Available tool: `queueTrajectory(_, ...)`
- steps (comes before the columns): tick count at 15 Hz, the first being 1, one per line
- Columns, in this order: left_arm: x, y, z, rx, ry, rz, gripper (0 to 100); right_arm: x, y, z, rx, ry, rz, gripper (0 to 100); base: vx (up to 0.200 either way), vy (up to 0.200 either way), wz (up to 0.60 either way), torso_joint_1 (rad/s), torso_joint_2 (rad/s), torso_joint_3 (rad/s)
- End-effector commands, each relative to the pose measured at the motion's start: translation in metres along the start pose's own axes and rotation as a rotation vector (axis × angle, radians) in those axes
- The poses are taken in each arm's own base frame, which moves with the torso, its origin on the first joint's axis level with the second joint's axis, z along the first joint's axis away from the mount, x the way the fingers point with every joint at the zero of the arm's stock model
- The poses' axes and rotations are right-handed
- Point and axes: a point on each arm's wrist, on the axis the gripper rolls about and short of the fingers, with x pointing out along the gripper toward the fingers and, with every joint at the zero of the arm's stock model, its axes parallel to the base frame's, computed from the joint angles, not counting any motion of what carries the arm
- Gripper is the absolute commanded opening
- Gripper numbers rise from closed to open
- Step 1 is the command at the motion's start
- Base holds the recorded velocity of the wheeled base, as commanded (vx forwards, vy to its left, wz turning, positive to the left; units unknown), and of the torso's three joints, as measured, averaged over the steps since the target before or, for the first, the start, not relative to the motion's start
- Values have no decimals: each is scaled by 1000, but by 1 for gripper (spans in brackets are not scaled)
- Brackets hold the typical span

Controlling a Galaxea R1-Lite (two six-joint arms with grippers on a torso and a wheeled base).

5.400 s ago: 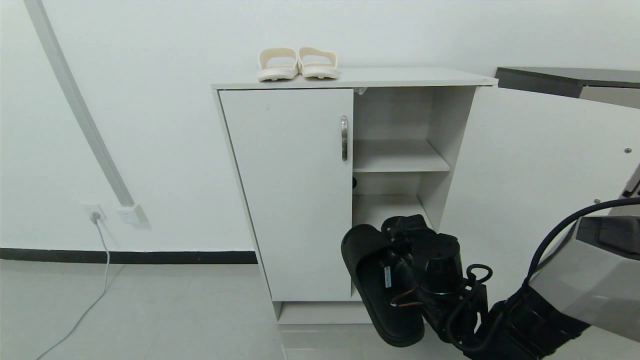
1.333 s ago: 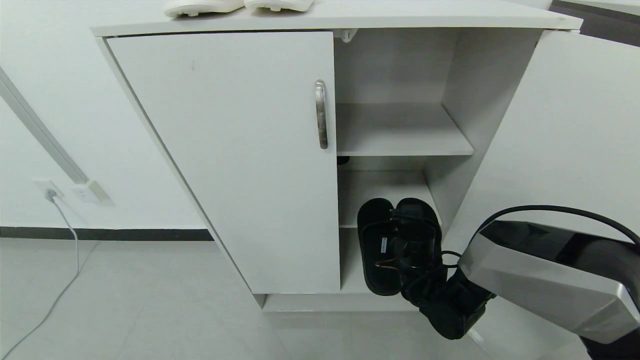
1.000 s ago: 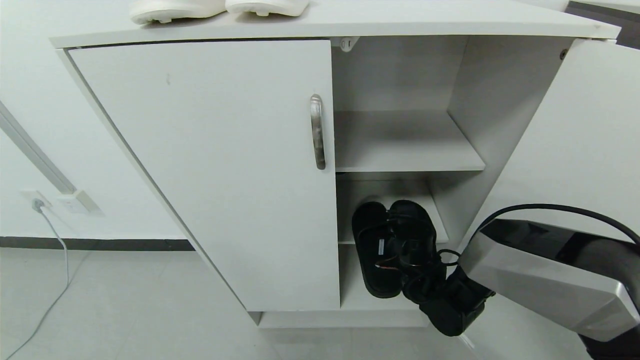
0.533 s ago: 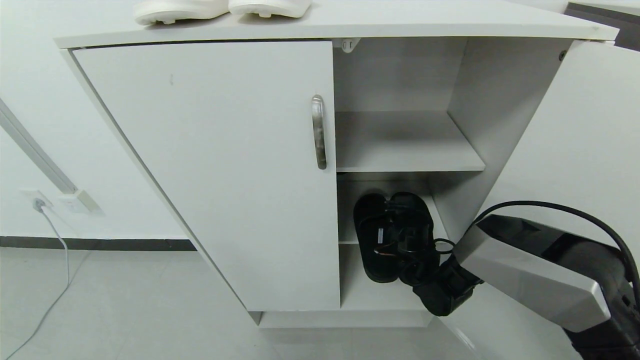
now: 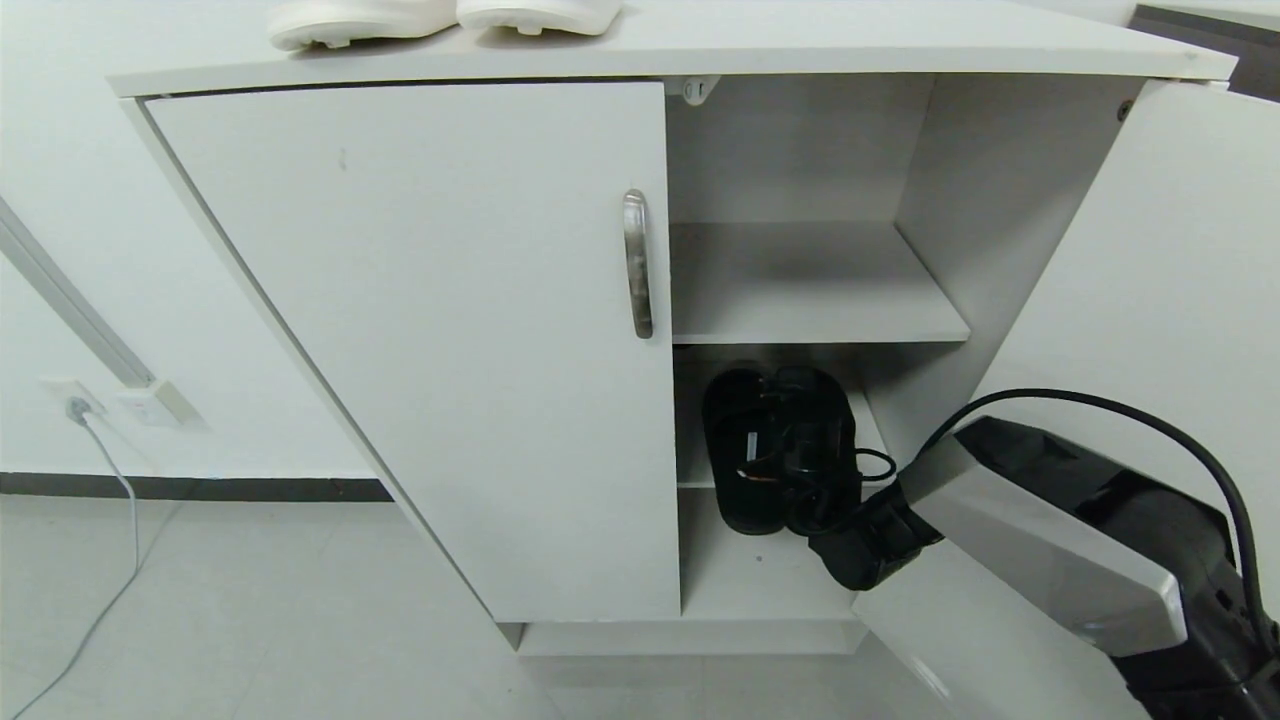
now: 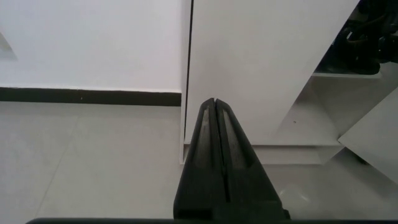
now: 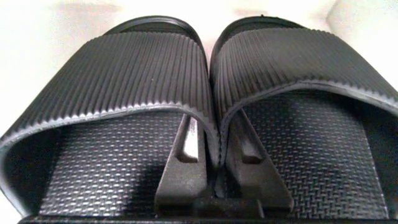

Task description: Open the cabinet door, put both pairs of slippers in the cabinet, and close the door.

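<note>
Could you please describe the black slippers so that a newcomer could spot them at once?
Find the white cabinet, its right door swung open. In the open half, below the upper shelf, the right tool holds the black slippers side by side. They are the dark pair; the cream slippers lie on the cabinet's top.

The cabinet (image 5: 400, 300) stands on the pale tiled floor (image 5: 250, 620), where a grey cable (image 5: 100, 600) trails by the wall. On the cabinet top (image 5: 800, 45) lie the cream slippers (image 5: 440, 15), towards its left end. The black slippers (image 5: 775, 450) are over the middle shelf (image 5: 690, 450), heels past its front edge; I cannot tell whether they rest on it.
</note>
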Motion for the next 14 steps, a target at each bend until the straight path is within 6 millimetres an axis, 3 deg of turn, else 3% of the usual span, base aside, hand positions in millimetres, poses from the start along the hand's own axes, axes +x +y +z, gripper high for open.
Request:
queueTrajectory(1,0,0,0,0,3,0,0,9,0,1,11,-16,-9,0,0,0,0,0,0,0)
queueTrajectory(6,0,0,0,0,2,0,0,18,5,19,18,-29,-12,0,0,0,0,0,0,0)
queueTrajectory(14,0,0,0,0,2,0,0,34,0,15,17,-18,-37,0,0,0,0,0,0,0)
